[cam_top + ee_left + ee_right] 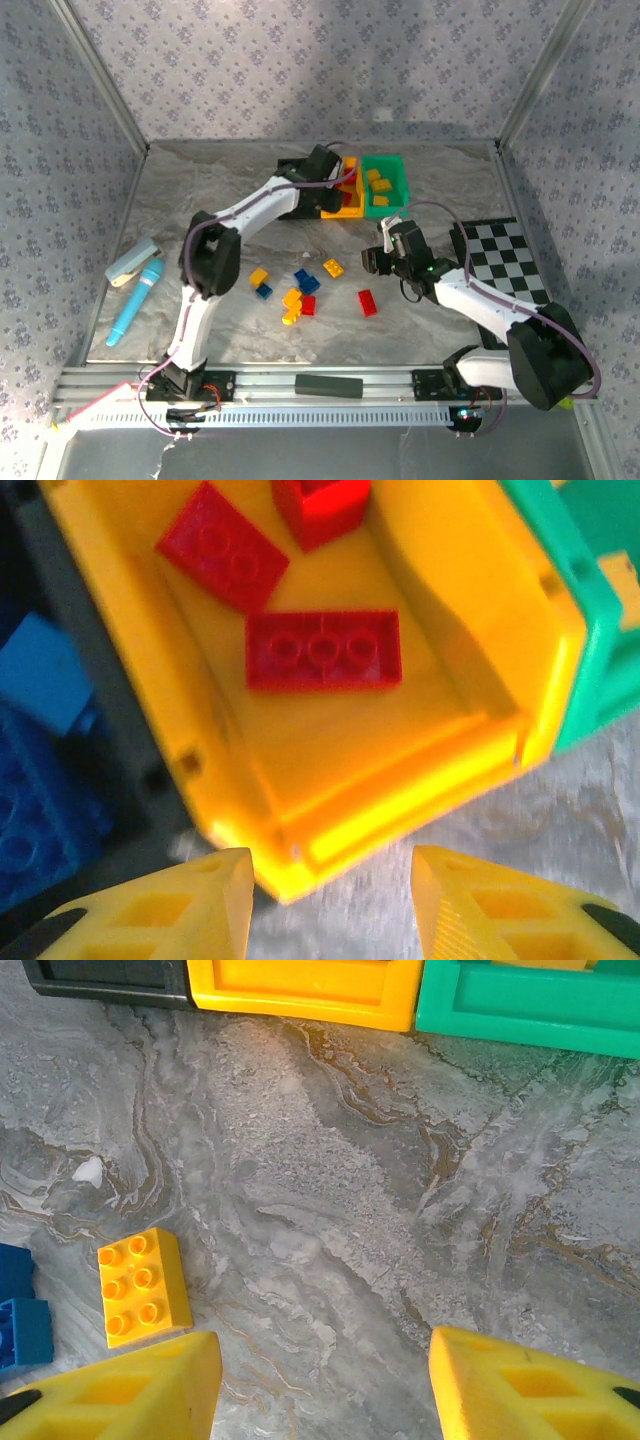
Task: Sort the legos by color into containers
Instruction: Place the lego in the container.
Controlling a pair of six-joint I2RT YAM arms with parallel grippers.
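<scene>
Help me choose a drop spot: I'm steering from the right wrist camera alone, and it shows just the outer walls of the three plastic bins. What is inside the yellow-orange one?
Observer: The yellow-orange plastic bin holds red plastic bricks. The left wrist camera shows three.
Operator: And the green one?
Observer: In the top view, the green plastic bin holds yellow plastic bricks.
Operator: Is the left arm near them?
Observer: Yes. The left gripper hangs open above a corner of the yellow-orange bin, with nothing between its fingers.
</scene>
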